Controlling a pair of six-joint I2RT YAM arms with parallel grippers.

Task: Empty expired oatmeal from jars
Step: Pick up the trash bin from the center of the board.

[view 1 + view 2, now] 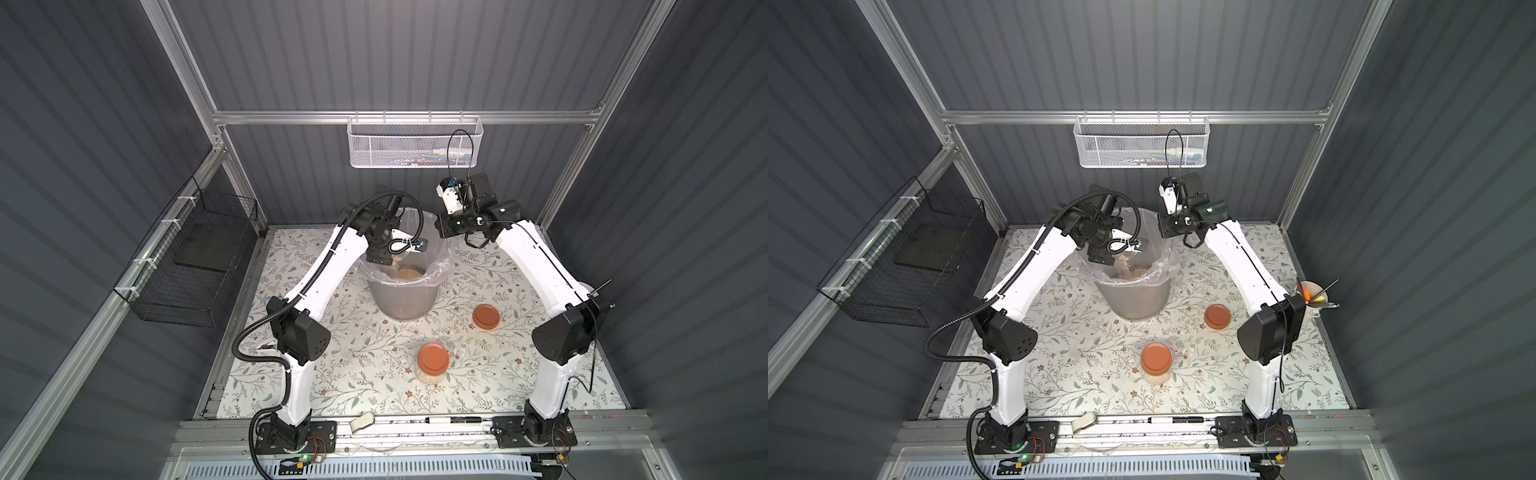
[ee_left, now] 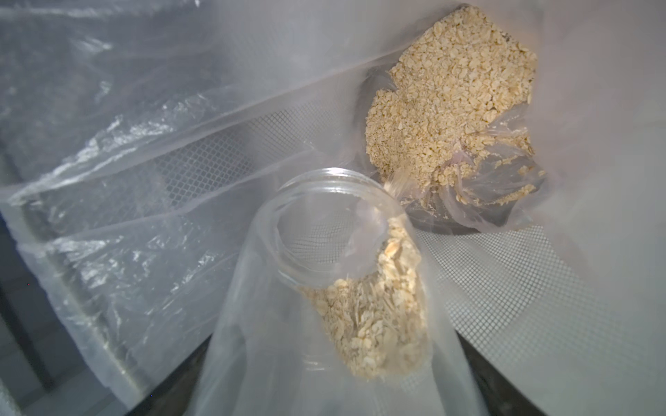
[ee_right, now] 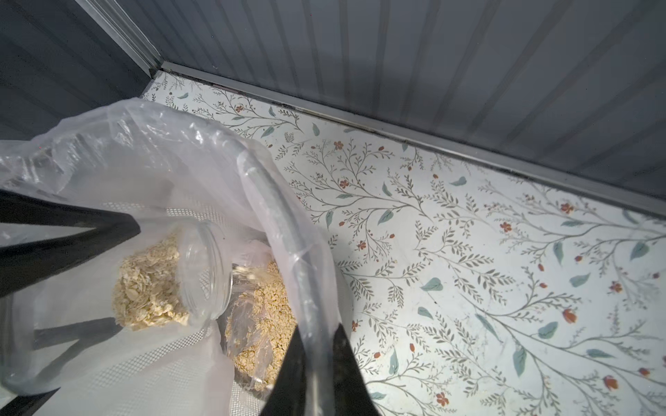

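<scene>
Pour step, jar one.

- Open jar [image 2: 324,295]: the left jaws are clenched across its body. They hold it over the bin [image 1: 403,303], which stands midway along the far edge of the surface [image 1: 353,374].
- Key relation: in the right wrist view the jar's long axis lies close to level, with the mouth tipped only slightly down. The mouth sits inside the bin's rim, directly above the pile [image 2: 450,101] in the liner [image 3: 144,151].
- Oatmeal [image 3: 147,288]: a good share is banked along the jar's low wall, up to the neck. There is a blur at the lip that may be falling flakes, but you cannot tell for sure.
- Right jaws: clenched on the bin's rim on the right arm's side, with the liner pinched between them. I judge this as bracing the bin while you pour.
- Judgement: the task is under halfway. The next move turns on tilt. Raise the jar's base so the axis points steeply down, and keep the mouth inside the rim.
- Risk: the liner stands loose and high around the mouth, so flakes could catch in its folds.
- Second jar [image 1: 433,365]: its lid is on and there are oats inside. It stands upright toward the near edge, roughly between the two arms.
- Loose lid [image 1: 486,316]: it lies flat a short way to the right and in front of the bin.
</scene>
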